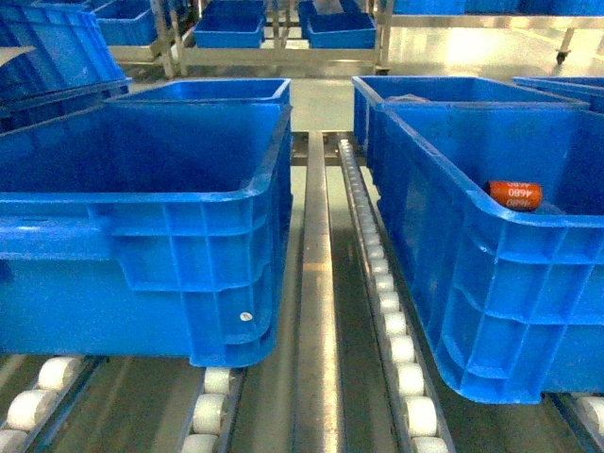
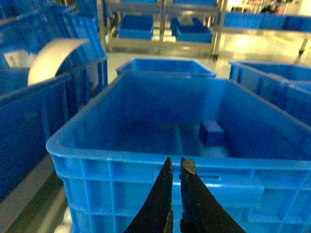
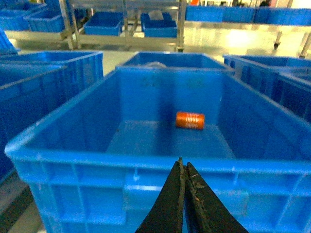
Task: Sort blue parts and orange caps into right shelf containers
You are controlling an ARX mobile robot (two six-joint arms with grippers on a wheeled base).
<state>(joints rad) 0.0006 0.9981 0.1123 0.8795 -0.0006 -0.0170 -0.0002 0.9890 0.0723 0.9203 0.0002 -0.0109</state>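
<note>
On your left, the left gripper [image 2: 175, 167] hangs outside the near rim of the left crate [image 1: 170, 203], jaws nearly closed, empty. A blue block [image 2: 211, 132] lies on that crate's floor; only the left wrist view shows it. On your right, the right gripper [image 3: 182, 170] is pinched closed on nothing before the right crate [image 1: 491, 236], where one orange cap [image 3: 190, 120] lies on its side. Reach in without lifting and you risk clipping a rim. No gripper appears in the head view.
</note>
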